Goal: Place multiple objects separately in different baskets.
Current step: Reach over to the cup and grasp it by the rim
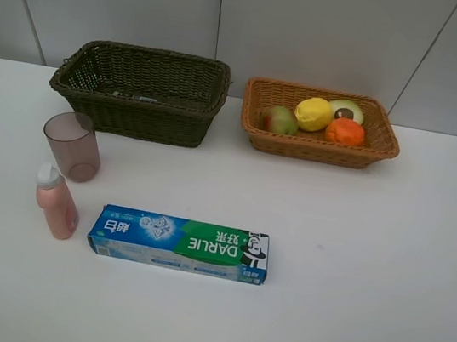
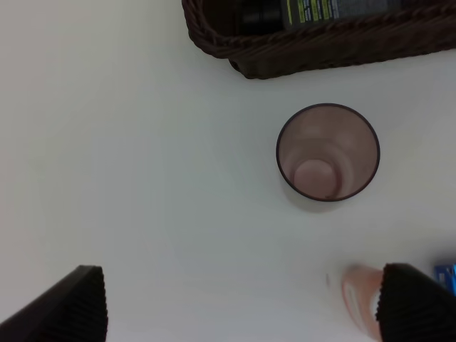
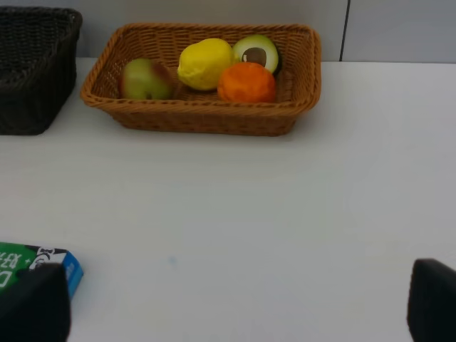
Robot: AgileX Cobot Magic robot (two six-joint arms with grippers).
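Translucent mauve cup (image 1: 72, 144) stands upright; left gripper (image 2: 246, 303) and right gripper (image 3: 231, 303) gape wide, empty.

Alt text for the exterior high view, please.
On a white table, a tan wicker basket holds a pear, lemon, avocado half and orange, beside a dark wicker basket. In front, at left, sit a mauve cup and pink bottle, with a DARLIE toothpaste box lying nearby.

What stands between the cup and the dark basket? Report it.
Nothing visible does. The cup stands just in front of the dark basket, only bare table between them; the pink bottle and the toothpaste box sit farther from the basket.
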